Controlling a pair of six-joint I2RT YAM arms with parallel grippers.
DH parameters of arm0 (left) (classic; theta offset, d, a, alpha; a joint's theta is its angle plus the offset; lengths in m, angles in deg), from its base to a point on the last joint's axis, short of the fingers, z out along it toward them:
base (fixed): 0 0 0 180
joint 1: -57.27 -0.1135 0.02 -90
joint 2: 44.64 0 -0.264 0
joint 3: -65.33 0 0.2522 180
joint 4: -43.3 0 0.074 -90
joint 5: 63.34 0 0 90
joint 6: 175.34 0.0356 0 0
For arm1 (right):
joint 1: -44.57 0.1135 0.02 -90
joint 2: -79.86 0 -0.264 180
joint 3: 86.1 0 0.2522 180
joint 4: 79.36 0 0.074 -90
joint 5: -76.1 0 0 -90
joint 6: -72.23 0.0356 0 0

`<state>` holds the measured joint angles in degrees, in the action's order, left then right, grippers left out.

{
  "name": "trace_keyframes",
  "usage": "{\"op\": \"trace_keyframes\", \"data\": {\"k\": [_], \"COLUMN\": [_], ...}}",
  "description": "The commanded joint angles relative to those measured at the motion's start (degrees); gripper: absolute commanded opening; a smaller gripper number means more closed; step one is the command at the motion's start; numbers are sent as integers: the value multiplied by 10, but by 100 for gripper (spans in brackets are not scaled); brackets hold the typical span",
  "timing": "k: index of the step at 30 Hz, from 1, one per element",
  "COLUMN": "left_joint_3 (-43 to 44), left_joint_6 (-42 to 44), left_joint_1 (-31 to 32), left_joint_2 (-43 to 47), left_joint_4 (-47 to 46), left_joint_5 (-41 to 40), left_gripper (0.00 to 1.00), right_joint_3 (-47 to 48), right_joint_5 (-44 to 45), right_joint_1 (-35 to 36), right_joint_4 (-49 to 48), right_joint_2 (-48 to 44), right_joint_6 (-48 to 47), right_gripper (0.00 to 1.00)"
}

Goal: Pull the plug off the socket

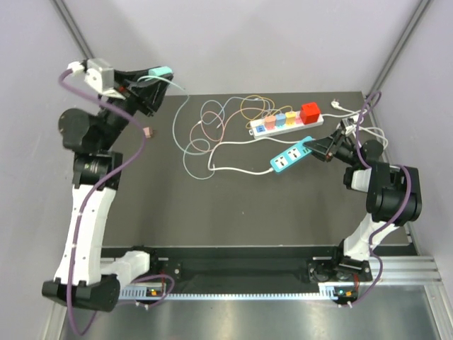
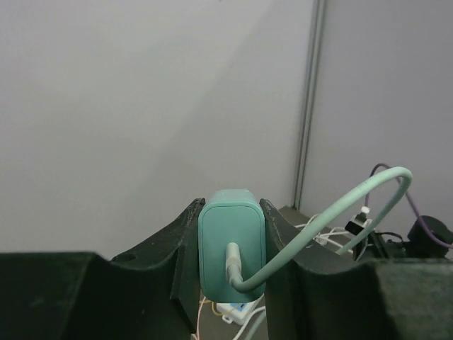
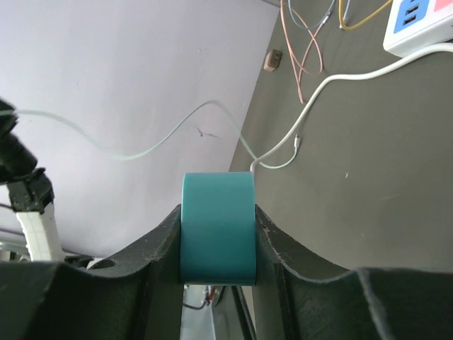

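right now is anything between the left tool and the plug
Nothing visible. The plug is already clamped in the left tool, raised clear of the strip, which the right tool holds. Only its own cable trails from it.

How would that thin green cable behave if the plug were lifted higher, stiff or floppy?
Probably floppy but slightly springy: the cable arcs out of the plug in a smooth loop instead of dropping straight. Likely light, since it hangs in a long, thin sag toward the table. It might snag among the loose cords there.
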<state>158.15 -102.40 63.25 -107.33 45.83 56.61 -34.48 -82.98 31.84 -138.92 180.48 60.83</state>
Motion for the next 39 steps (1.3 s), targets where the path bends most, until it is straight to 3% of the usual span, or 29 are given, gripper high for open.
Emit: {"op": "trace_keyframes", "data": {"k": [1,7,10,16,17,24,29,33,39], "left_joint_3": [36,58,47,2,4,61,109,94,46], "left_joint_6": [-22,136,193,235,235,273,352,417,393], "left_joint_1": [0,0,0,0,0,-1,-1,-4,-27], "left_joint_2": [41,59,62,14,2,-109,-164,-202,-227], "left_joint_4": [-16,102,99,-10,-26,-156,-201,-235,-238], "left_joint_5": [83,-75,-148,-294,-347,-501,-551,-590,-608], "left_gripper": [0,0,0,0,0,0,0,0,0], "right_joint_3": [6,5,5,5,5,5,6,8,8], "right_joint_5": [7,6,5,3,3,2,1,-1,-2], "right_joint_1": [5,-1,-3,-3,-3,-5,-8,-9,-9], "right_joint_4": [-114,-102,-102,-101,-101,-89,-88,-88,-88], "right_joint_2": [-2,-10,-5,-2,-2,0,10,13,15], "right_joint_6": [-12,-23,-22,-25,-27,-38,-38,-39,-39], "right_gripper": [0,0,0,0,0,0,0,0,0]}}
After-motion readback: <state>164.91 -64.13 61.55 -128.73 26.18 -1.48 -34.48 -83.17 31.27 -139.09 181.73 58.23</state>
